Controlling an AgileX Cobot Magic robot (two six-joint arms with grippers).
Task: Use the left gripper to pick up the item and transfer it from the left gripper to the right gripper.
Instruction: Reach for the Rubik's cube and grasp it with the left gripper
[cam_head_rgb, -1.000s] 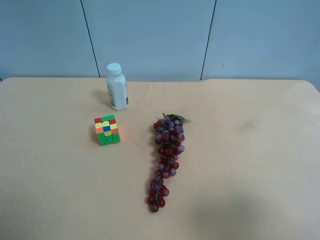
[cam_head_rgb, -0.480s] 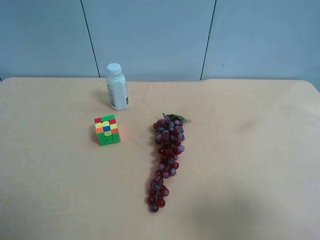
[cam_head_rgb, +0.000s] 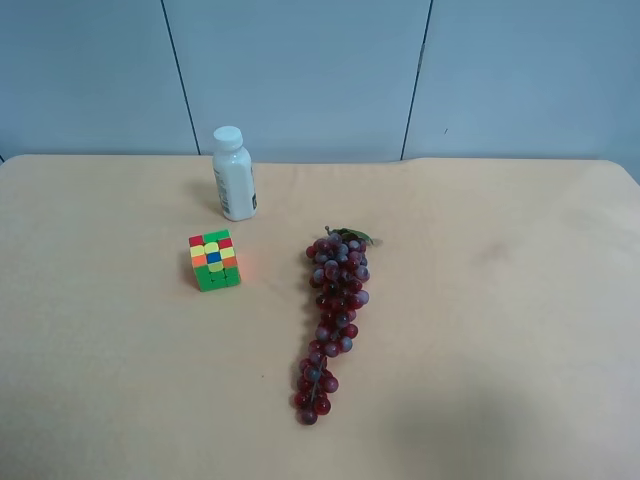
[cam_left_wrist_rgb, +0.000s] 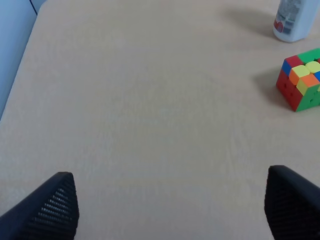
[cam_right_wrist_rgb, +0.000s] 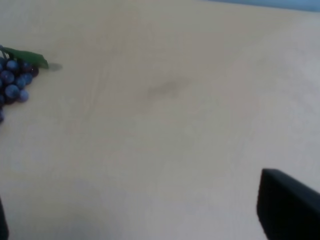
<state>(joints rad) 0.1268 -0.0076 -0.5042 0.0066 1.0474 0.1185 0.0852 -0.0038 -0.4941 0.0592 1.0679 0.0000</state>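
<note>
The puzzle cube, with green, red, yellow, orange and blue squares, sits on the tan table, in front of the white bottle. It also shows in the left wrist view, far from the fingers. The left gripper is open and empty, its two black fingertips wide apart above bare table. The right gripper is open and empty; one black finger shows at the frame's corner. Neither arm shows in the exterior high view.
A white bottle stands behind the cube and shows in the left wrist view. A purple grape bunch lies mid-table; its top shows in the right wrist view. A blue panelled wall rises behind the table.
</note>
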